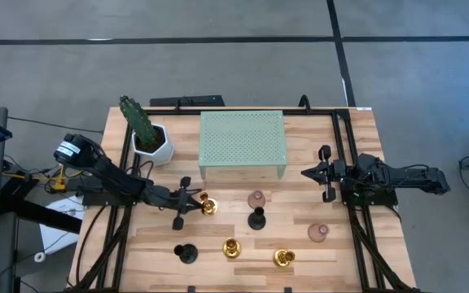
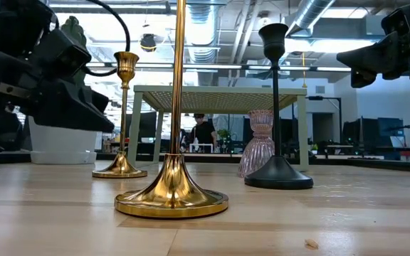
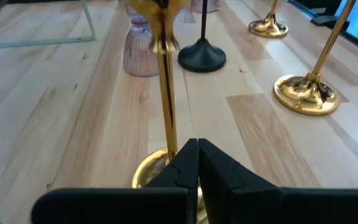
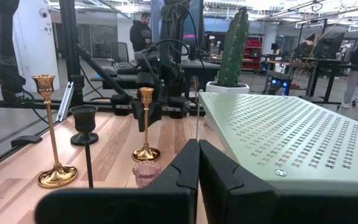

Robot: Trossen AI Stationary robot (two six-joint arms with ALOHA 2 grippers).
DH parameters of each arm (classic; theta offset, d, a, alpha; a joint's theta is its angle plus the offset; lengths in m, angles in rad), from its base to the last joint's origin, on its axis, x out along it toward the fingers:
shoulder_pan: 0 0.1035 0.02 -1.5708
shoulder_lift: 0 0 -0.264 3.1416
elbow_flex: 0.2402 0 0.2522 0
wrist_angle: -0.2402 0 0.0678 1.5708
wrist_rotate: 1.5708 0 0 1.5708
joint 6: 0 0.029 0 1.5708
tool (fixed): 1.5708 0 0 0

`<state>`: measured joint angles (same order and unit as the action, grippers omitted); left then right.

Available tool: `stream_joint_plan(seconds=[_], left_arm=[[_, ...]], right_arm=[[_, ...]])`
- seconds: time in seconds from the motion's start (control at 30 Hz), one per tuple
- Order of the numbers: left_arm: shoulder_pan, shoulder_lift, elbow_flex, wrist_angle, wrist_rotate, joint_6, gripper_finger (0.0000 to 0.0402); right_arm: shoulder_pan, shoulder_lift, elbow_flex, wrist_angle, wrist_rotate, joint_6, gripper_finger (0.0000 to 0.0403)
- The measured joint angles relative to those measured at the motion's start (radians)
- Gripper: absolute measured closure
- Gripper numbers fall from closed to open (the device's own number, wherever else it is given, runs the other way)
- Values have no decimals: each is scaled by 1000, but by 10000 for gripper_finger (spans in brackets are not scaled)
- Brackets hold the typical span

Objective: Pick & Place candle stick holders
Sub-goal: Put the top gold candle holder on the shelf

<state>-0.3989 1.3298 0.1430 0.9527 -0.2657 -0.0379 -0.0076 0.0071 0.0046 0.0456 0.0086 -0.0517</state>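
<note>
Currently left end effector closed, empty; gold candle holder stands upright just ahead of its tips, left arm nearer.

In the low view the front gold holder loses its top to the picture's edge. In the left wrist view the left gripper hides part of a gold holder's base.

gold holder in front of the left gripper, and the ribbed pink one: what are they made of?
Gold candle holder: looks like polished metal, brass-like; mirror reflections on its base. Plating can't be ruled out. Pink holder: probably translucent ribbed glass, possibly plastic; light shows through its flutes. Left gripper sits just short of the gold stem.
</note>
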Motion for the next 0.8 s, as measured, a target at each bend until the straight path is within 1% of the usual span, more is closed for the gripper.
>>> stream_joint_plan(seconds=[0.13, 0.23, 0.4, 0.53, 0.63, 0.8], left_arm=[[15, 40, 3, -1, -40, -66, 374], [33, 60, 3, -1, -56, -79, 356], [52, 65, 3, 9, -56, -104, 319], [52, 65, 3, 45, -24, -121, 290], [52, 65, 3, 54, -22, -122, 268], [52, 65, 29, 57, -18, -124, 233]], right_arm=[[0, 0, 0, 0, 0, 0, 403], [0, 0, 0, 0, 0, 0, 403], [0, 0, 0, 0, 0, 0, 403], [0, 0, 0, 0, 0, 0, 403], [0, 0, 0, 0, 0, 0, 403], [0, 0, 0, 0, 0, 0, 403]])
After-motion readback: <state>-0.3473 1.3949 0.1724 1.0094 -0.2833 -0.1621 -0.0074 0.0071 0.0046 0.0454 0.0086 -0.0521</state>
